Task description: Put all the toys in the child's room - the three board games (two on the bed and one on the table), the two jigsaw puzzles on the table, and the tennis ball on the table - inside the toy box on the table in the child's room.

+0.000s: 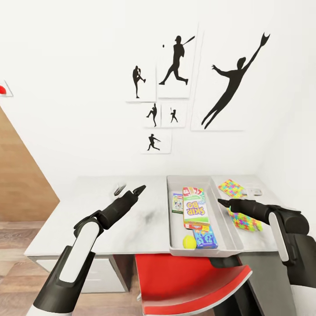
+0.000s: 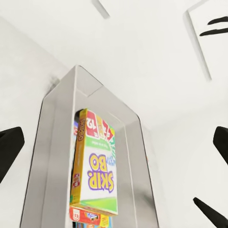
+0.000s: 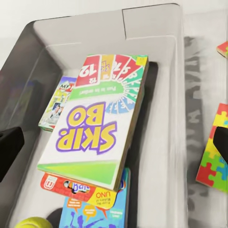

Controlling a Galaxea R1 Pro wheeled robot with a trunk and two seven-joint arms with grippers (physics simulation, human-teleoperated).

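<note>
With both black grippers, left (image 1: 139, 189) and right (image 1: 222, 202), open and empty, the thin multicoloured jigsaw puzzles (image 1: 244, 219) lying flat on the pale grey surface (image 1: 87, 219) beside the light grey toy box (image 1: 221, 219) could slip from a shallow pinch.

- Even, bright, diffuse light in all views; the white wall (image 1: 87, 66) reads almost flat.
- Soft dark smudges of shadow lie on the table (image 1: 145, 219) under the left arm.
- The toy box (image 3: 156, 156) holds a dim shadow beside the Skip-Bo box (image 3: 95, 137).
- Renders are sharp; the wrist views stretch straight edges toward the corners.
</note>
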